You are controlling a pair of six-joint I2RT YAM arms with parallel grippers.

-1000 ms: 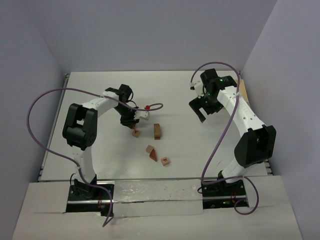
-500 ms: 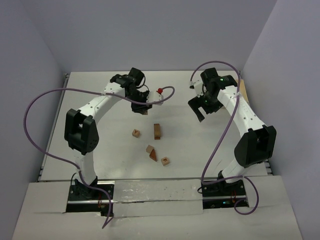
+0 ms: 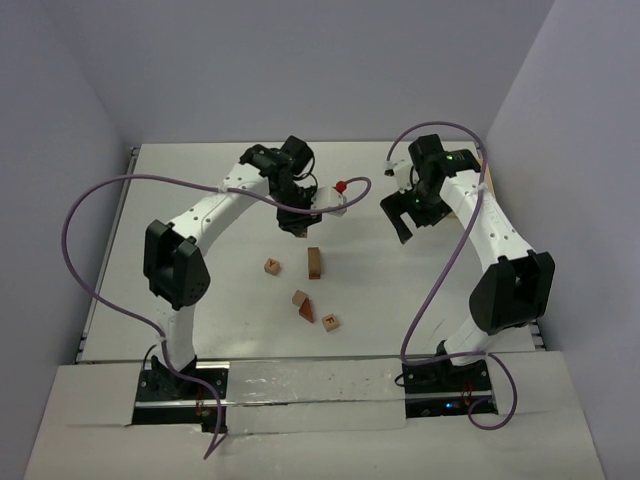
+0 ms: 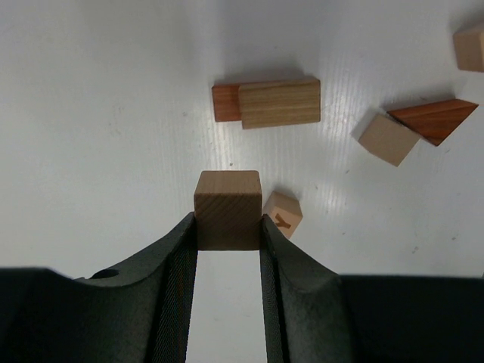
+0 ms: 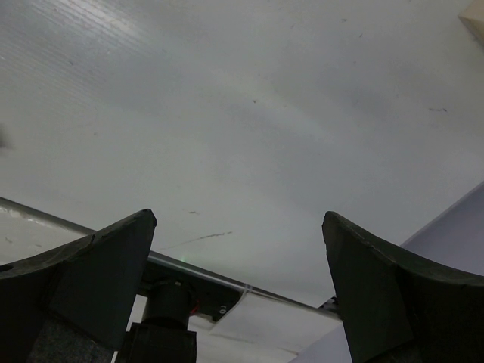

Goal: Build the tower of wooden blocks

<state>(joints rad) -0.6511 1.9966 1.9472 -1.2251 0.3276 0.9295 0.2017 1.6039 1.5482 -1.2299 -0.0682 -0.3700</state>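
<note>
My left gripper is shut on a plain tan cube and holds it above the table, just behind the blocks. Below it, a tan oblong lies on a reddish-brown bar; this pair also shows in the top view. A lettered tan cube lies left of them. Nearer lie a tan cube, a reddish-brown wedge and another lettered cube. My right gripper is open and empty, well to the right. No upright tower shows.
A tan wooden object sits at the table's right edge behind the right arm. Purple cables loop over both arms. Grey walls close off the back and both sides of the white table.
My left gripper, holding the cube, has swung away from the lettered cube, a little to the right, and now hangs just behind the oblong-on-bar pair. The right gripper has barely shifted.
</note>
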